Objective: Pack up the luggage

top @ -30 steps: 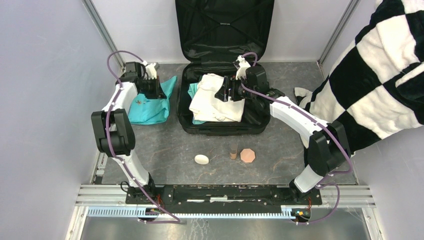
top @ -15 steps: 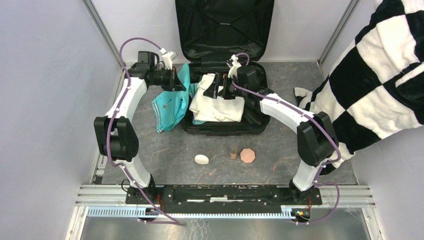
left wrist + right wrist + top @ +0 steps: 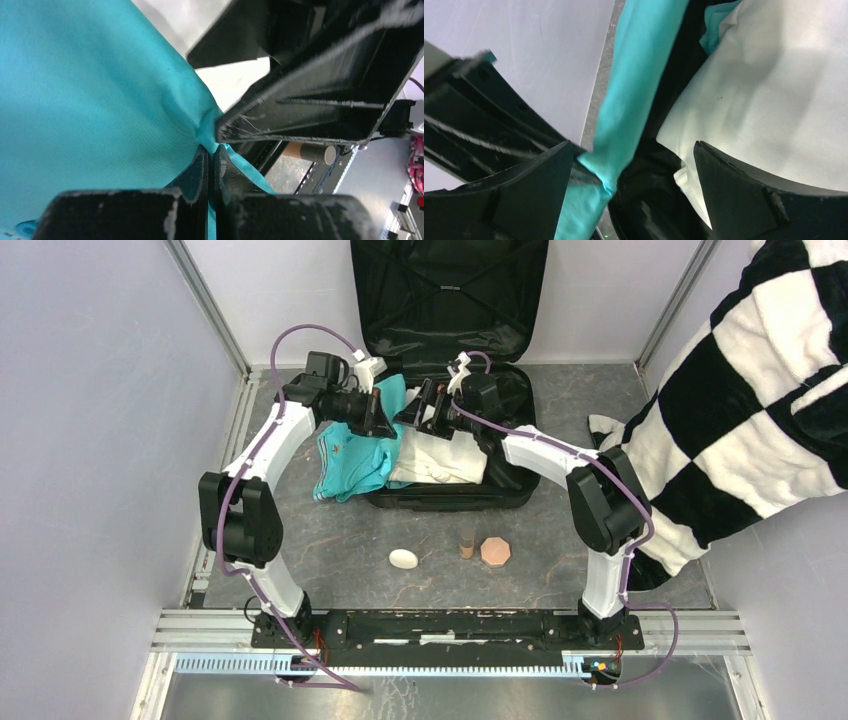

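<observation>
The luggage (image 3: 450, 502) lies open at the back of the table, its lid upright against the wall. A white garment (image 3: 445, 455) fills its base. My left gripper (image 3: 388, 415) is shut on a teal garment (image 3: 350, 465), which hangs over the luggage's left rim down to the table. In the left wrist view the fingertips (image 3: 211, 150) pinch a fold of that teal cloth (image 3: 90, 90). My right gripper (image 3: 412, 408) stands open right beside the left one; in its own view the wide jaws (image 3: 633, 145) frame the teal cloth (image 3: 639, 75) and the white garment (image 3: 764, 90).
On the table in front of the luggage lie a white oval object (image 3: 403, 558), a brown cylinder (image 3: 466, 542) and a pinkish octagonal piece (image 3: 495, 551). A black-and-white checkered blanket (image 3: 760, 390) hangs at the right. Walls close both sides.
My left gripper lifted the teal garment off the table and carried it right to the luggage's left rim. My right gripper opened wide and moved left to meet it.
</observation>
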### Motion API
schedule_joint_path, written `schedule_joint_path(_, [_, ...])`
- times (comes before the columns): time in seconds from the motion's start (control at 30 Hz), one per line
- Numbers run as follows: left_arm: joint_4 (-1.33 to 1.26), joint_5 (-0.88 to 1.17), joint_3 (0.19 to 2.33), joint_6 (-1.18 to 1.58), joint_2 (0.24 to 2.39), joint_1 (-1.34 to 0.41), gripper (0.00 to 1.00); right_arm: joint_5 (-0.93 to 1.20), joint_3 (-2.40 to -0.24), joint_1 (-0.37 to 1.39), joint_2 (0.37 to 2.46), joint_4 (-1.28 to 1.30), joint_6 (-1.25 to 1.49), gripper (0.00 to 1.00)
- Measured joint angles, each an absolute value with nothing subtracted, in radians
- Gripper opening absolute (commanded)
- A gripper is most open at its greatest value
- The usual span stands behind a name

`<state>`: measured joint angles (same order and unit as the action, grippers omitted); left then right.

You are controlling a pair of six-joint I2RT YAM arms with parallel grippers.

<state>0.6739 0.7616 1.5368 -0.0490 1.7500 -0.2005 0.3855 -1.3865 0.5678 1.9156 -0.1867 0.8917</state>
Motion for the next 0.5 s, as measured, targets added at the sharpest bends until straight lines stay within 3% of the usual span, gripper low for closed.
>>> schedule_joint_path(0.17, [0.666,0.769,1.473,-0.049,1.73,-0.225,0.02,0.391,-1.423,0.57,1.966,-0.223,0.933,0.95])
schedule_joint_path(0.27, [0.656,0.771,1.459,-0.05,1.729,-0.23,0.02,0.39,-1.47,0.573,2.01,-0.224,0.945,0.82])
schedule_joint_path(0.37, [0.652,0.772,1.457,-0.049,1.724,-0.23,0.09,0.391,-1.506,0.579,2.049,-0.227,0.955,0.5])
schedule_joint_path(0.47, [0.65,0.77,1.457,-0.05,1.715,-0.23,0.41,0.402,-1.566,0.587,2.103,-0.212,0.965,0.16])
schedule_joint_path(0.5, [0.648,0.77,1.457,-0.05,1.711,-0.23,0.5,0.408,-1.599,0.59,2.123,-0.197,0.961,0.11])
